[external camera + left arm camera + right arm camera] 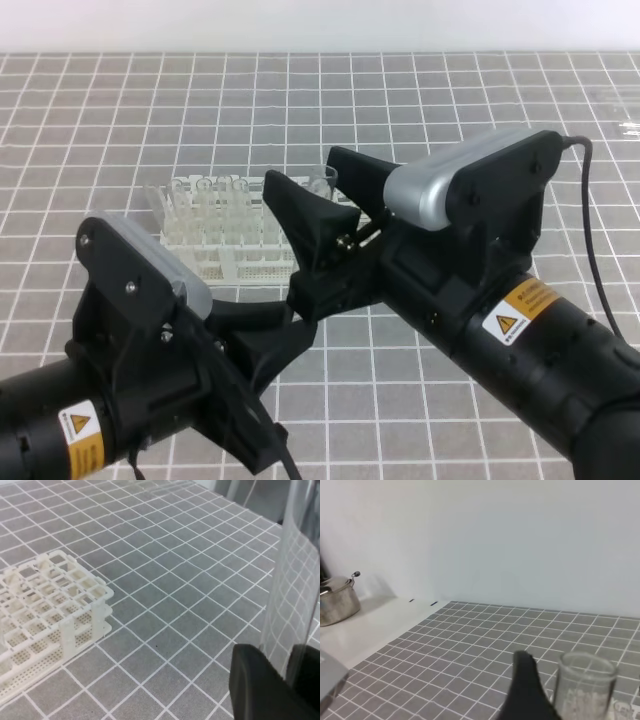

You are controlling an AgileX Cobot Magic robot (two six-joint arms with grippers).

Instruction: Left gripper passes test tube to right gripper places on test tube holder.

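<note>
The test tube point(325, 180) is clear and stands upright, open end up. Its lower part sits between the black fingers of my left gripper point(292, 322), which is shut on it; in the left wrist view the test tube point(295, 580) rises from the left gripper point(285, 675) at bottom right. My right gripper point(325, 190) straddles the tube's top with its jaws open wide. The right wrist view shows the tube's rim point(584, 680) with a small gap to one finger point(525, 690). The test tube holder point(230, 245), a white lattice rack, stands just behind and left of both grippers, also the holder point(50, 610).
Several other clear tubes point(205, 200) stand in the rack's left part. The surface is a grey mat with a white grid point(420, 90). In the right wrist view a metal pot point(335, 600) sits on a white ledge beside the wall.
</note>
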